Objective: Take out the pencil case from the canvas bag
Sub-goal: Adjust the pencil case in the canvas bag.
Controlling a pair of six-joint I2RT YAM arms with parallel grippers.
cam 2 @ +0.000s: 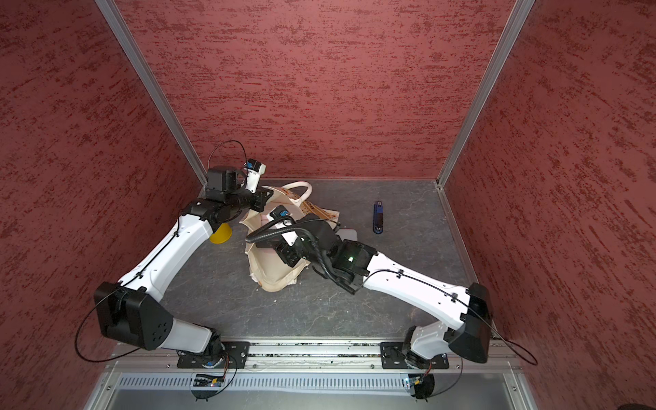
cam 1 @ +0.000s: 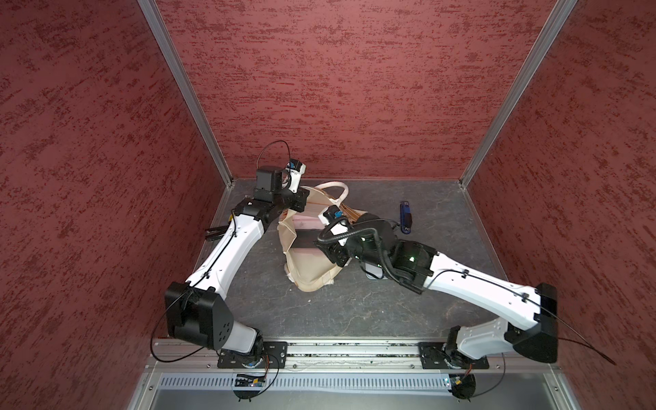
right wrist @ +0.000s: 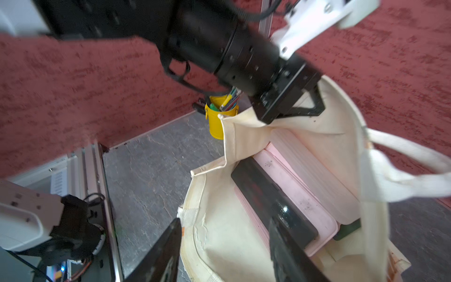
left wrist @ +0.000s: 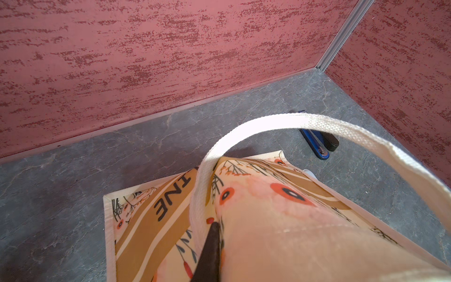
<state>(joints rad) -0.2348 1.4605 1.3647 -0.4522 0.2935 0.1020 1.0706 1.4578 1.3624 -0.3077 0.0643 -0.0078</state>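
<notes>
Held rim of bag (cam 1: 309, 273) pinched tight in left gripper (cam 1: 300, 199), mouth open. Found pink case (right wrist: 300, 193) not yet out, lying flat inside bag, long axis about left-right in a top view. Had right gripper (right wrist: 224, 222) at mouth, fingers apart, 1 over case, 1 outside rim. Left to do: grip and lift out.

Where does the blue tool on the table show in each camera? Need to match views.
Top view: blue tool right of the canvas bag, apart.
Top view: same place.
Left wrist: beyond the bag, partly behind its white handle; tool at.
Right wrist: not in it.
Landmark: the bag, in all four.
</notes>
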